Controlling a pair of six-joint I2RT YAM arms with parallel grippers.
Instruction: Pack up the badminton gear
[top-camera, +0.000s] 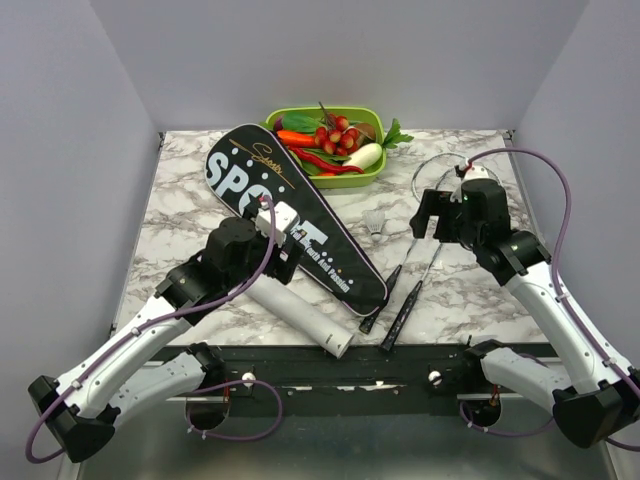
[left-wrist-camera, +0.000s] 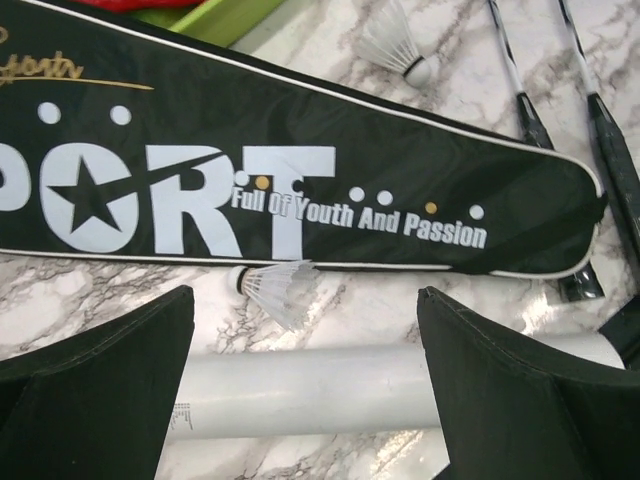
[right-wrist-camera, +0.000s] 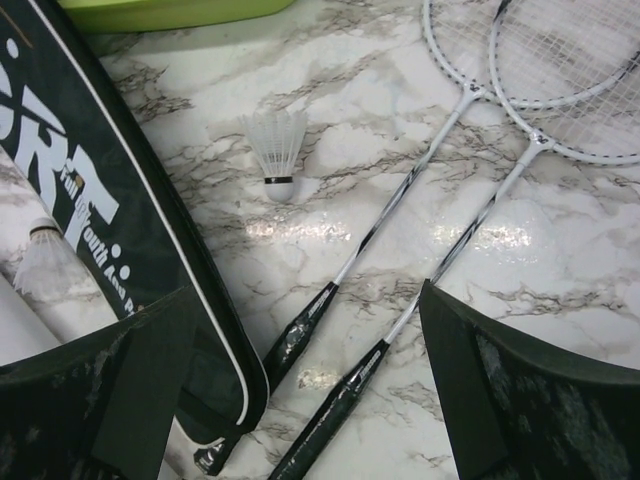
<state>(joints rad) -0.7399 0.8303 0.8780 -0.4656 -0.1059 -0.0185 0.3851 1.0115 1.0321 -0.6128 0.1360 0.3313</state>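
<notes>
We count one SPORT bag (top-camera: 250, 170); beside it lie two rackets (right-wrist-camera: 300, 335) and two shuttlecocks (right-wrist-camera: 277, 155). Our left gripper (left-wrist-camera: 305, 300) and right gripper (right-wrist-camera: 305, 292) are spread wide, empty.

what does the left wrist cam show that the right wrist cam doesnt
Only the left wrist: the whole "Full Of Youth And Passion" line on the bag, and the white tube lengthwise. Only the right wrist: the racket heads with their strings. Both: the bag, the shuttlecock on bare table, the shuttlecock beside the bag, the racket handles, the green tray.
</notes>
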